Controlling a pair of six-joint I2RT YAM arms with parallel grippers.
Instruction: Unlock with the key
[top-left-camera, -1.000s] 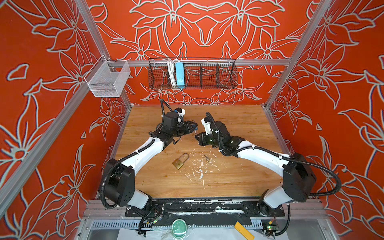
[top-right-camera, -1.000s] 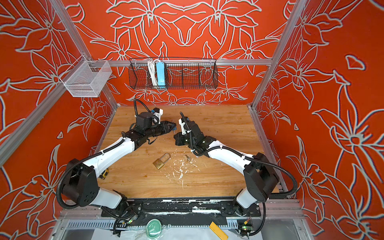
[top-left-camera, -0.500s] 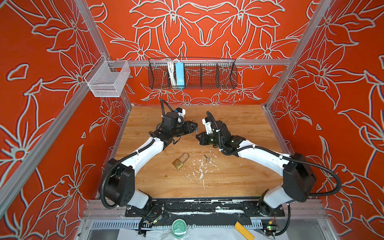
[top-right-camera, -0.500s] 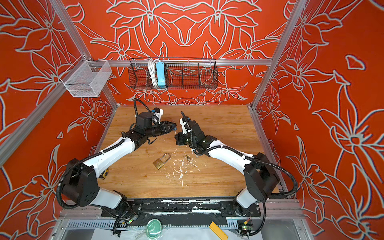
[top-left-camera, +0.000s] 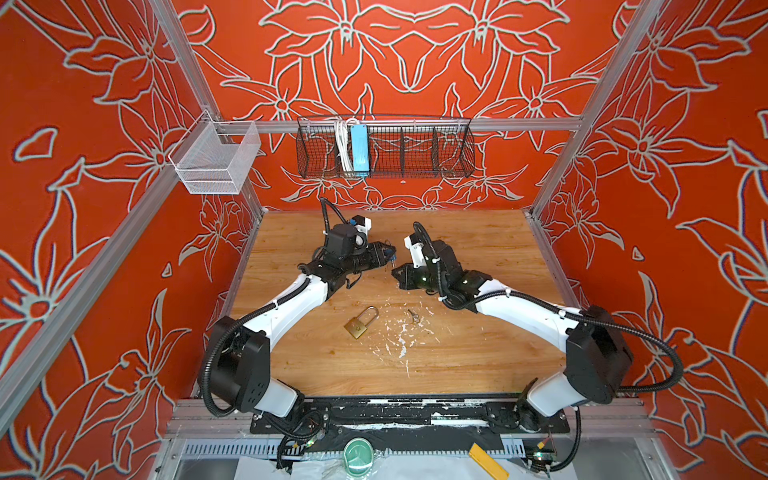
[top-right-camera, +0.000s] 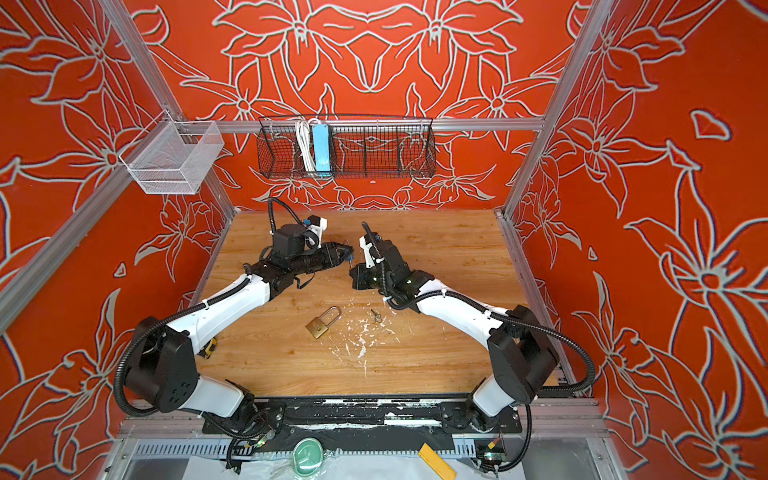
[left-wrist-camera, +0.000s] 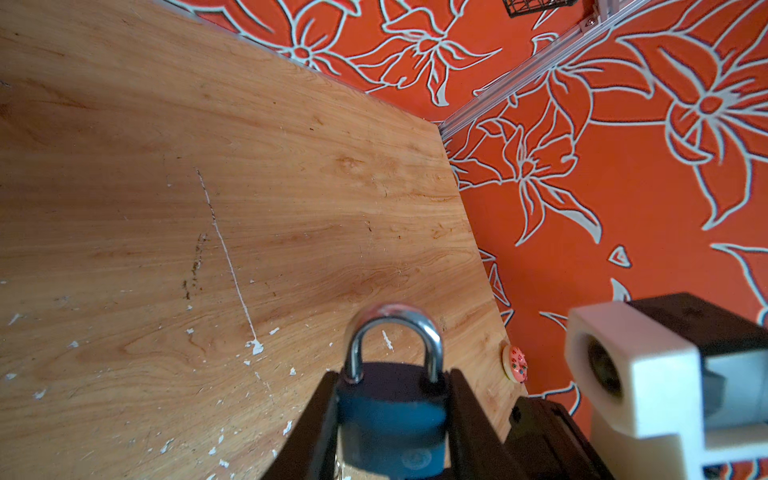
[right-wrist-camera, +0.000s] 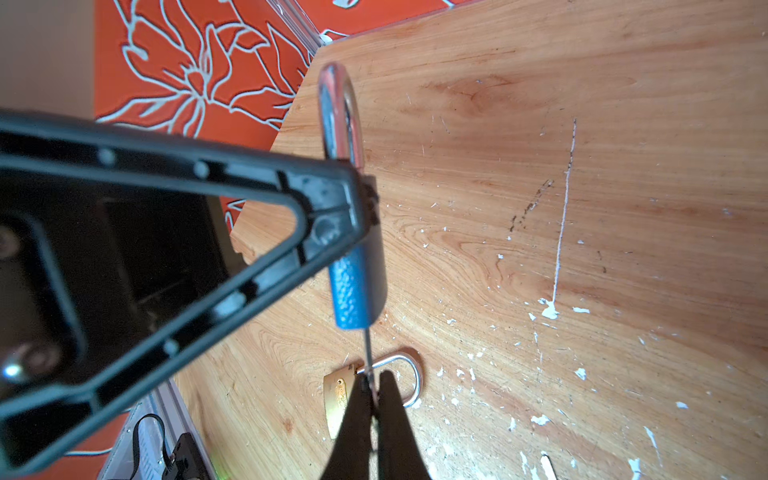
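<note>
Left hand (left-wrist-camera: 392, 376) is clamped on the blue padlock (left-wrist-camera: 390, 419), jaws on the two narrow sides of the body. The shackle (left-wrist-camera: 392, 332) sticks out past the tips with both legs down in the body, so it reads as locked. The lock is up off the worktop (left-wrist-camera: 166, 208), between the two arms near the middle.

Right hand (right-wrist-camera: 375, 380) is pinched tight on the key (right-wrist-camera: 367, 353), which I see edge-on. The blade runs straight to the underside of the blue body. It meets the keyway end, but I can't tell how deep it sits.

Handling read:
- **Padlock:** rigid metal, probably dense for its size, and the textured paint shouldn't be slick. The side grip on the body is the right hold. It leaves the shackle free to pop and the keyway clear.
- **Key:** this is the weak part. It's thin, light and smooth, and held only at the bow end. Torque will want to roll it in the grip, or bend the blade if the axes are off.
- **Turn:** I'd rotate strictly about the blade's axis, with the left hand acting as a rigid vise.

Also lying flat on the worktop, with neither hand on them, are a brass padlock (top-left-camera: 360, 323) and a second key (top-left-camera: 412, 316) near it among white flecks (top-left-camera: 401, 340). I judge they're not the pair in play.
</note>
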